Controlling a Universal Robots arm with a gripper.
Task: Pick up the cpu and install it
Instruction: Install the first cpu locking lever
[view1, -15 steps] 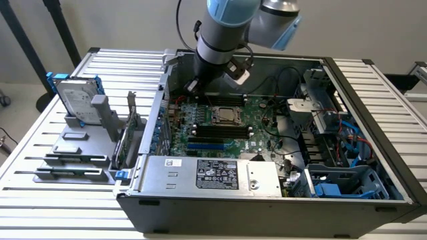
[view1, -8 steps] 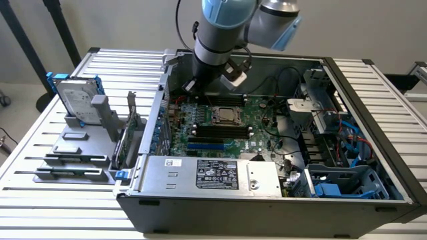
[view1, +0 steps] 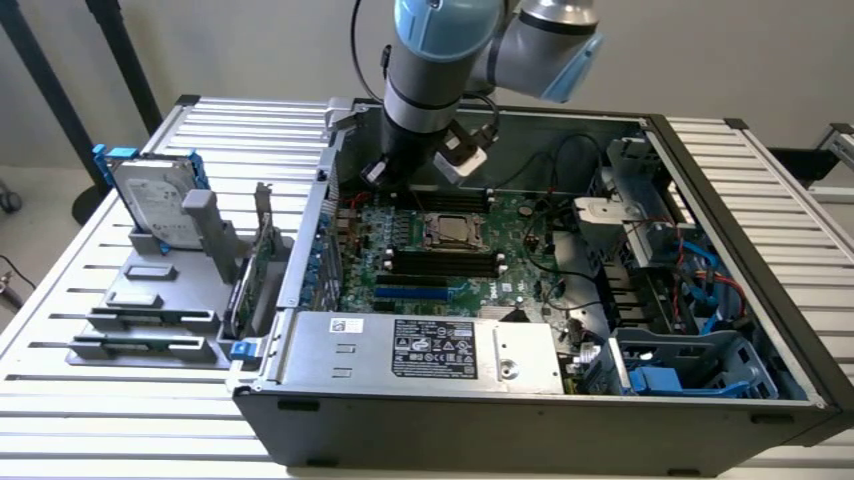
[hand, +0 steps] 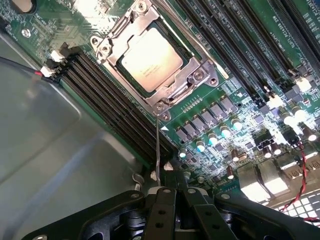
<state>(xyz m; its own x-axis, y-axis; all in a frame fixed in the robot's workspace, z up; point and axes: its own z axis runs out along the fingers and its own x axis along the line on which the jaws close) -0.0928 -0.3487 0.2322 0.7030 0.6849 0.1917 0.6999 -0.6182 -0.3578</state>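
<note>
seeing the arm (view1: 434, 60) hanging over the open pc case (view1: 534, 425) on the exterior view, with its wrist low above the motherboard (view1: 514, 280). the cpu (view1: 450, 231) lies flat in the socket mid-board, just in front of the arm. the power supply (view1: 420, 350) runs along the case's near wall. outside the case, on the exterior view's left, a hard drive (view1: 151, 205) in a blue frame stands upright in a grey holder (view1: 147, 300).

on the wrist view i've got the cpu (hand: 151, 59) seated in the socket, with the metal frame (hand: 197, 75) around it. black dimm slots (hand: 112, 107) run alongside. the gripper (hand: 175, 192) has its fingers (hand: 162, 212) pressed together, with nothing between them. a thin metal rod (hand: 157, 145) runs from the frame's corner to just at the fingertips; i can't tell if it touches them.
</note>
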